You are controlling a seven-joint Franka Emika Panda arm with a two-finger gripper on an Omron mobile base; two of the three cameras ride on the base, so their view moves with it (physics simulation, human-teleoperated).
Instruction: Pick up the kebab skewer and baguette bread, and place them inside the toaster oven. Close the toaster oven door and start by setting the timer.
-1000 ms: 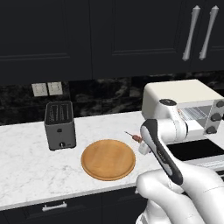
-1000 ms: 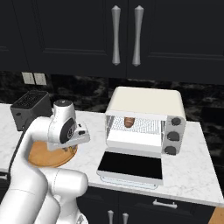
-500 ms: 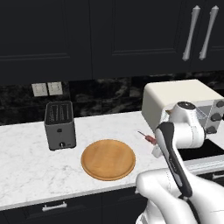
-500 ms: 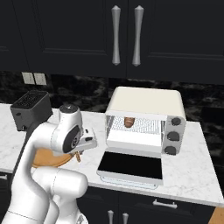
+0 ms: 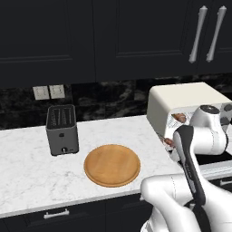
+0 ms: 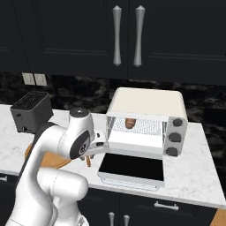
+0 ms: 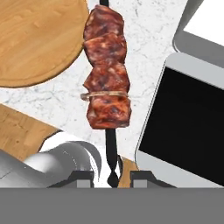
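Note:
My gripper [image 7: 113, 176] is shut on the stick end of the kebab skewer [image 7: 107, 76], whose reddish-brown meat chunks hang over the white counter between the round wooden plate [image 7: 35, 39] and the toaster oven door [image 7: 188, 122]. In the right base view the gripper [image 6: 92, 153] holds the skewer [image 6: 88, 160] just left of the open door [image 6: 131, 169], which lies flat in front of the toaster oven [image 6: 148, 103]. The baguette bread [image 6: 129, 123] lies inside the oven cavity. The left base view has the skewer [image 5: 168, 142] beside the oven [image 5: 186, 102].
A dark grey slot toaster [image 5: 62, 129] stands at the back left of the marble counter. The wooden plate [image 5: 112, 164] lies bare in the middle. Three dark knobs [image 6: 175, 137] sit on the oven's right side. Dark cabinets hang above.
The arm has swung right, carrying the skewer from over the plate's far edge to just beside the open oven door. Grip unchanged.

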